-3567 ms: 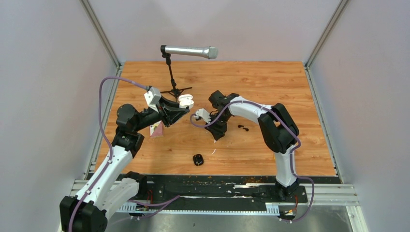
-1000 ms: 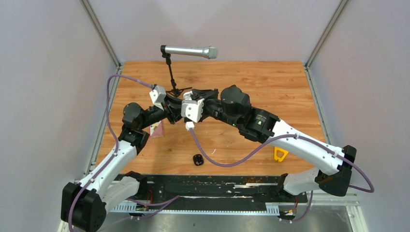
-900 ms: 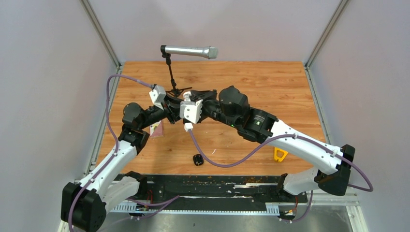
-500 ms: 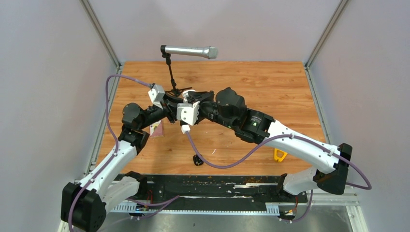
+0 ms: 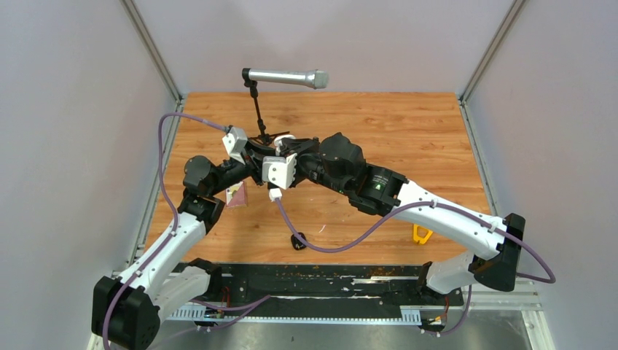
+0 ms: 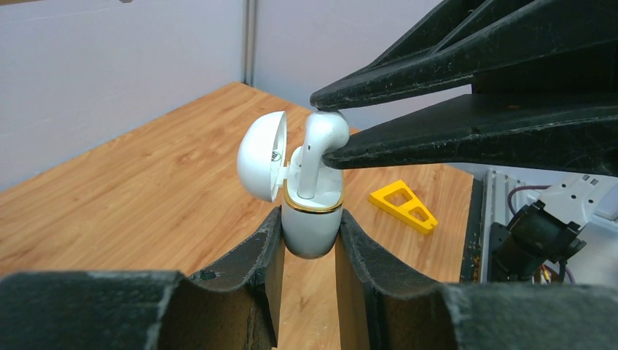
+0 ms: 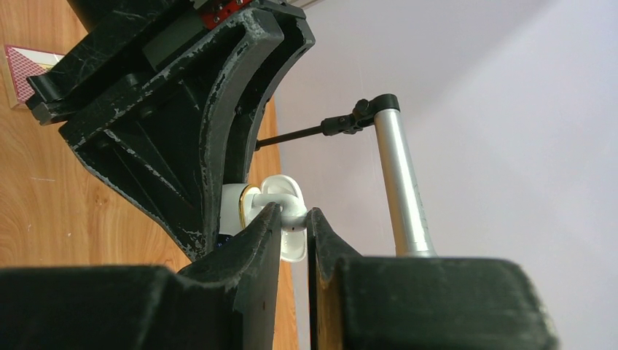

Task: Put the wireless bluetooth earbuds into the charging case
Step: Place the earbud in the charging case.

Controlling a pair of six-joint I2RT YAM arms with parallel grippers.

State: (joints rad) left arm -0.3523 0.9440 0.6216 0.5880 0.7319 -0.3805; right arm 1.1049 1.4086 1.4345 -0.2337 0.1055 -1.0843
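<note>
The white charging case [image 6: 312,222] with a gold rim stands upright between my left gripper's [image 6: 309,216] fingers, which are shut on its body. Its lid [image 6: 261,165] hangs open to the left. A white earbud [image 6: 319,149] is pinched at its head by my right gripper [image 7: 294,213], and its stem reaches down into the case's mouth. In the right wrist view the earbud [image 7: 286,202] sits against the case [image 7: 235,207]. From above, both grippers meet at the case [image 5: 283,138], raised over the table's middle back.
A microphone [image 5: 286,76] on a small stand rises just behind the grippers. A black case [image 5: 298,240] lies near the front edge under the right arm's purple cable. A yellow triangle piece [image 5: 420,233] lies front right. A pink card [image 5: 235,195] lies under the left arm.
The right arm has risen high above the table, carrying the earbud against the case in the left gripper. The left arm has barely moved, and its grip is unchanged, while the right gripper has closed further.
</note>
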